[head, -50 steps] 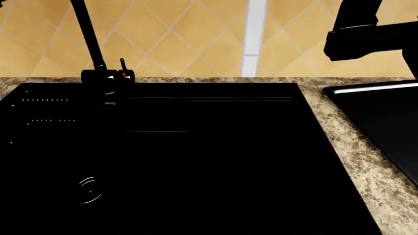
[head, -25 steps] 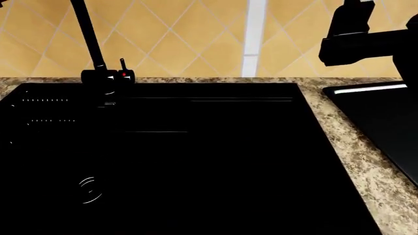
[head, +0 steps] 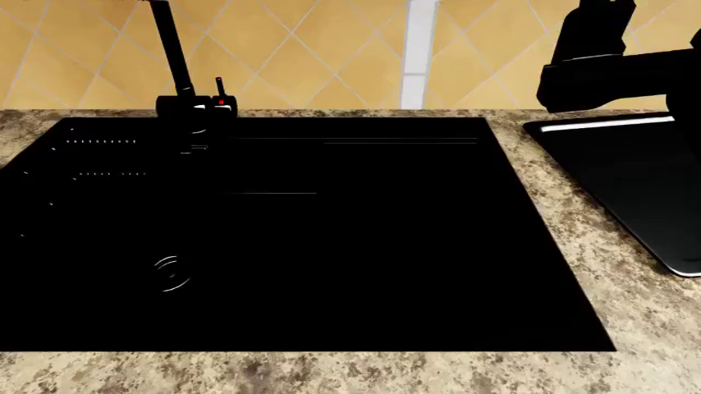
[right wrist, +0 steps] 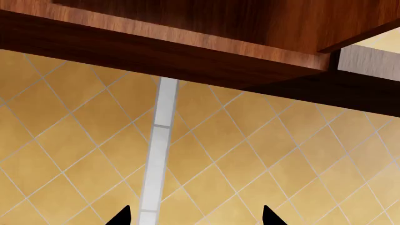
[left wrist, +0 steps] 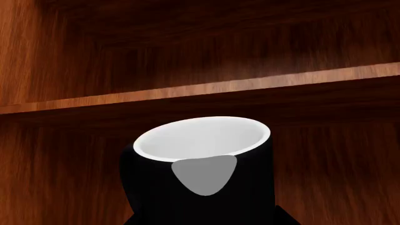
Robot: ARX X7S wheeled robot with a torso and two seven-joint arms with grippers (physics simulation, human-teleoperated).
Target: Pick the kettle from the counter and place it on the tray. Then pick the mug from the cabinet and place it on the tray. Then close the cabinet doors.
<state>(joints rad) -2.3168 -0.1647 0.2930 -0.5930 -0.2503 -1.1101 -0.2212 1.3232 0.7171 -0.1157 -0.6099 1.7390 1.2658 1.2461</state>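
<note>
The mug, dark outside and white inside, fills the left wrist view and sits inside the wooden cabinet under a shelf. A grey patch overlaps its near rim. My left gripper is right against the mug; its dark fingers merge with the dark body, so their spread is unreadable. My right gripper is open and empty, facing the tiled wall below the cabinet's underside. The black tray lies on the speckled counter at the right, partly behind my right arm. The kettle is out of view.
A large black sink takes up most of the counter, with a dark faucet at its back left. The tiled wall rises behind. A strip of counter front shows below the sink.
The head view has shifted: sink, faucet and tray sit higher in the picture, and the counter strip in front of the sink has come into view. The right arm stays at the upper right.
</note>
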